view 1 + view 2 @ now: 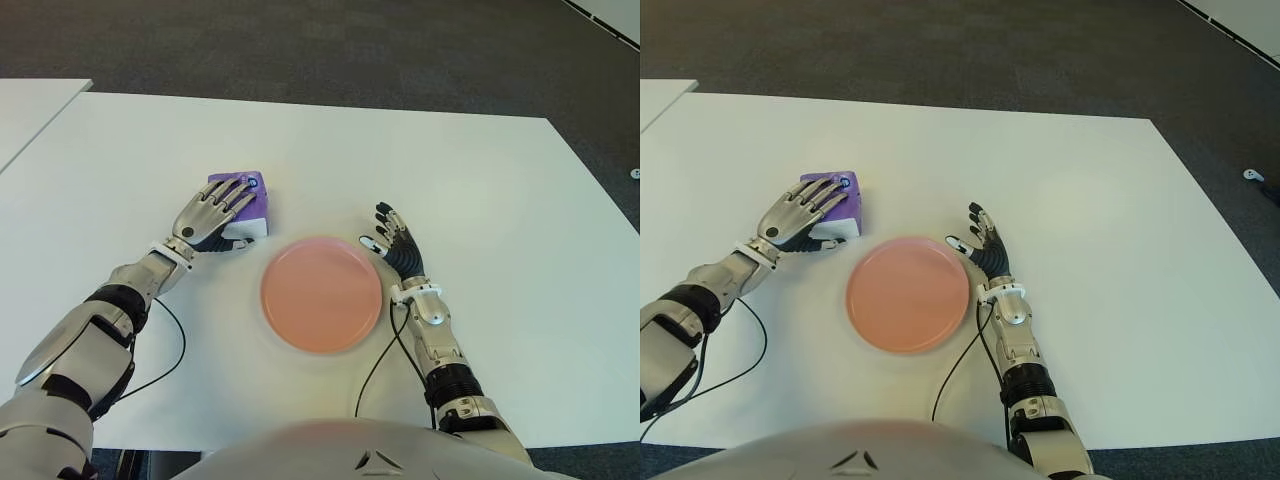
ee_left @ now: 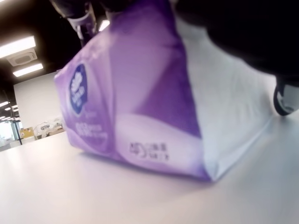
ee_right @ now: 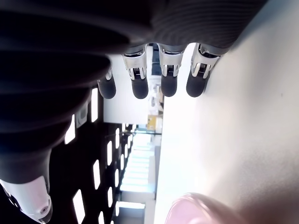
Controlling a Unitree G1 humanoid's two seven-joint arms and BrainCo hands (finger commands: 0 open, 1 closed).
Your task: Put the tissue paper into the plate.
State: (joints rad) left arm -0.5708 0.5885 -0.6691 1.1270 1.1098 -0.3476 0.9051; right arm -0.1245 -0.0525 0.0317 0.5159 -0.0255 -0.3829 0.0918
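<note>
The tissue pack, purple with a white side, stands on the white table to the left of the pink plate. My left hand lies over the pack's top with its fingers stretched across it and the thumb at the near white side. The left wrist view shows the pack close up, sitting flat on the table under the hand. The plate holds nothing. My right hand shows just right of the plate, fingers straight and holding nothing.
Black cables trail from both wrists across the table's near part. A second white table shows at the far left. Dark carpet lies beyond the table's far edge.
</note>
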